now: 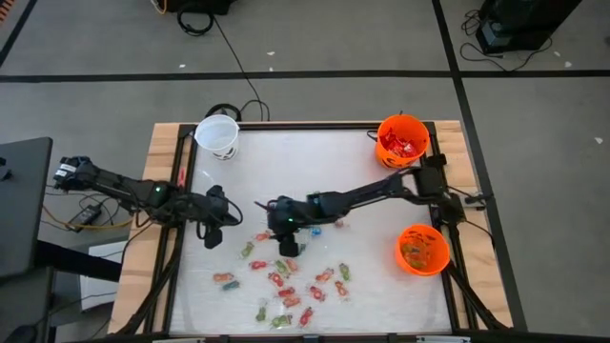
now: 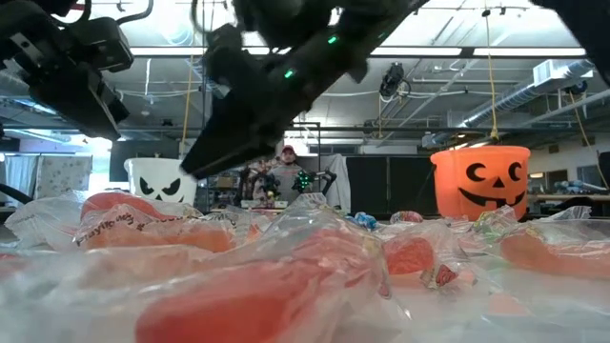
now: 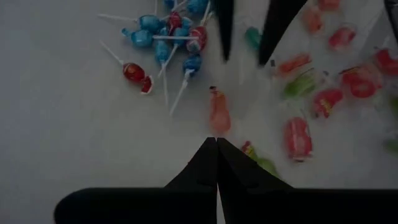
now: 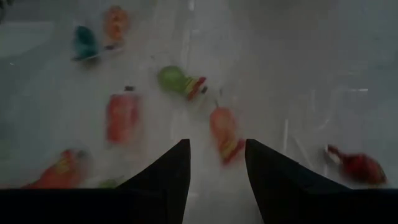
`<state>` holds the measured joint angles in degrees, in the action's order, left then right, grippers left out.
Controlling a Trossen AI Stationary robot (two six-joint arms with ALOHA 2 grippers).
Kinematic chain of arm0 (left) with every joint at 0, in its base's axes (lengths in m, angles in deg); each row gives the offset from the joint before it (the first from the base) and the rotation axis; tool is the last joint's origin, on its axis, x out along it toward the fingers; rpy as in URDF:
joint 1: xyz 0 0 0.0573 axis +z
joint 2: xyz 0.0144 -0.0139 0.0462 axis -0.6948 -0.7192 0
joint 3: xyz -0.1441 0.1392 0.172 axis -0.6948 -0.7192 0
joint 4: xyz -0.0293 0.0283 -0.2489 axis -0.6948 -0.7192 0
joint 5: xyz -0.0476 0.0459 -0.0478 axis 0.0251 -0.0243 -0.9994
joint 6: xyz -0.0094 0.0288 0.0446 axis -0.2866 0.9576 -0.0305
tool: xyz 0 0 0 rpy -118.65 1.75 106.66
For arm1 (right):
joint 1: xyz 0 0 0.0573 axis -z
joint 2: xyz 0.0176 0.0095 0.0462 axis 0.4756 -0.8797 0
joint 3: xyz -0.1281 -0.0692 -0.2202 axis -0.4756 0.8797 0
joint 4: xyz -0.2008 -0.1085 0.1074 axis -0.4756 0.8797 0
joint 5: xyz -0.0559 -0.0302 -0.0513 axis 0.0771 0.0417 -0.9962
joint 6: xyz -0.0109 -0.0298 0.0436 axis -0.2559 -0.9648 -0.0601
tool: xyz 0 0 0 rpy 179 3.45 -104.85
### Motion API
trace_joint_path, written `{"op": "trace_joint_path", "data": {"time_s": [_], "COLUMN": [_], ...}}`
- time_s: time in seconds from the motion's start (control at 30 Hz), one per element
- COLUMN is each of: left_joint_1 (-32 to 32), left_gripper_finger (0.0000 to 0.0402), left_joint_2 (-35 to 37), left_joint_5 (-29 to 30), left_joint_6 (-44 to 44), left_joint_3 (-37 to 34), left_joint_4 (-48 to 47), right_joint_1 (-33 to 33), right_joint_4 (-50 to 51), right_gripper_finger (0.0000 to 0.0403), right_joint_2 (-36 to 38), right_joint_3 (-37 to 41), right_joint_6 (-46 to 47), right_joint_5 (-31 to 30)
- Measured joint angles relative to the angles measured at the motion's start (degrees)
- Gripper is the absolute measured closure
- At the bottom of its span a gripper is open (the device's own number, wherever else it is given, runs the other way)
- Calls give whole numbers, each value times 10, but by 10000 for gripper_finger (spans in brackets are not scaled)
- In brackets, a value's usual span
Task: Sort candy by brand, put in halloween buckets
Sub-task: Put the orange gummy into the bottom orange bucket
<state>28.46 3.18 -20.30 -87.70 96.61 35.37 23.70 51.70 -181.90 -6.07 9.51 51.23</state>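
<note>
At table centre, right gripper [image 1: 289, 250] hangs released over loose candy [image 1: 286, 286]. Left gripper [image 1: 213, 238], at 9 o'clock, is clenched empty. 2 orange buckets [image 1: 401, 141] at 2 and 4 o'clock hold some; white bucket [image 1: 218, 134] at 11 looks empty. Most sorting remains.
</note>
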Motion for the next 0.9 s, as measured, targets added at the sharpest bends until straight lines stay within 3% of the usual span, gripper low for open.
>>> {"op": "trace_joint_path", "data": {"time_s": [0.27, 0.43, 0.53, 0.67, 0.9], "left_joint_1": [-23, -23, -23, -23, -23], "left_gripper_finger": [397, 397, 397, 398, 398], "left_joint_2": [1, 3, 5, 37, 158], "left_joint_5": [25, 71, 136, 185, 197], "left_joint_6": [-36, -28, 5, 49, 61], "left_joint_3": [0, 55, 109, 135, 79], "left_joint_4": [9, -5, -51, -76, -53], "right_joint_1": [19, 23, 23, 23, 15], "right_joint_4": [1, 6, 24, 66, 168], "right_gripper_finger": [238, 248, 288, 379, 393], "right_joint_2": [-86, -113, -113, -90, 11], "right_joint_3": [-75, -82, -83, -81, -81], "right_joint_6": [-14, 12, 24, 44, 91], "right_joint_5": [48, 87, 73, 76, 61]}}
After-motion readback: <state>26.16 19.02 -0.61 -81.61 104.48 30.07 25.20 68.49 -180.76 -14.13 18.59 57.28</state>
